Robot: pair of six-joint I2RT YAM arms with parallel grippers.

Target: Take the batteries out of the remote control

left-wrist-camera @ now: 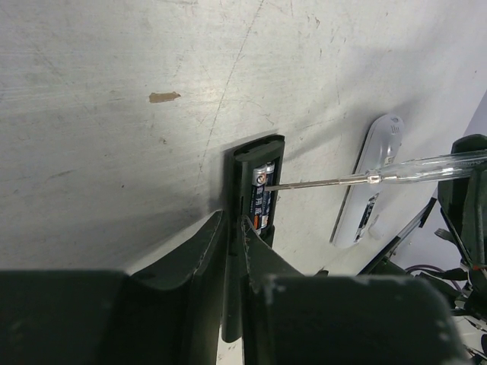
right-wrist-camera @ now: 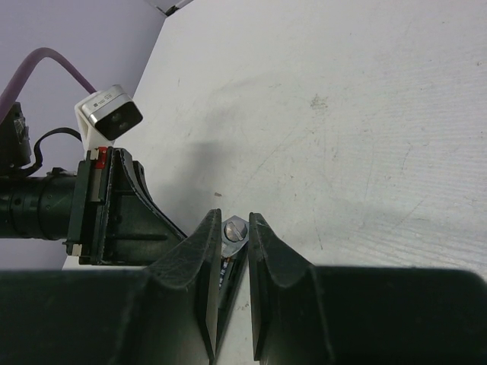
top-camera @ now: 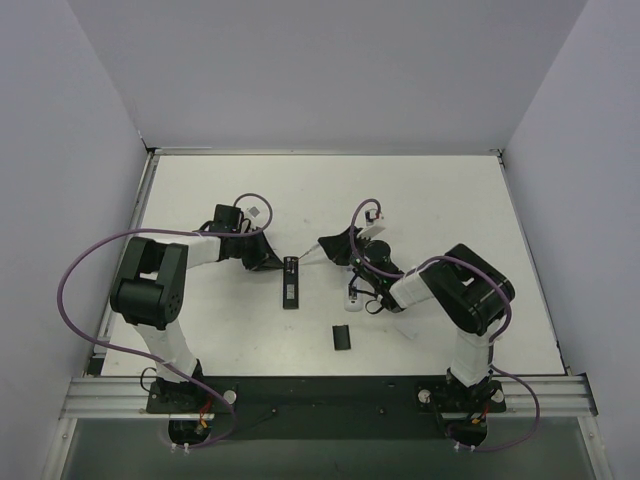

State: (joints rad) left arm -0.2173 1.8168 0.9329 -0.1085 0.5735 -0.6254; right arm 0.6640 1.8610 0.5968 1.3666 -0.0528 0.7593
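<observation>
Prying is under way: the left pincer [left-wrist-camera: 232,222] is clamping the slim black plastic remote control [top-camera: 290,282], and the right pincer [right-wrist-camera: 233,219] is pinching a long thin clear-handled probe [left-wrist-camera: 342,179], reaching in from three o'clock. The small dark cylindrical batteries [left-wrist-camera: 262,198] are sitting in its open compartment [left-wrist-camera: 268,171]; next, I judge, a gentle upward lever.

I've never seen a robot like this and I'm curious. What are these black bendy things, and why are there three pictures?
They are two robot arms, each ending in a two-finger gripper. One picture looks down from above; the other two come from cameras on the wrists. The left gripper pinches a black remote with its batteries showing. The right gripper holds a thin stick, its tip at the batteries. A white remote and a black cover lie on the table.
</observation>
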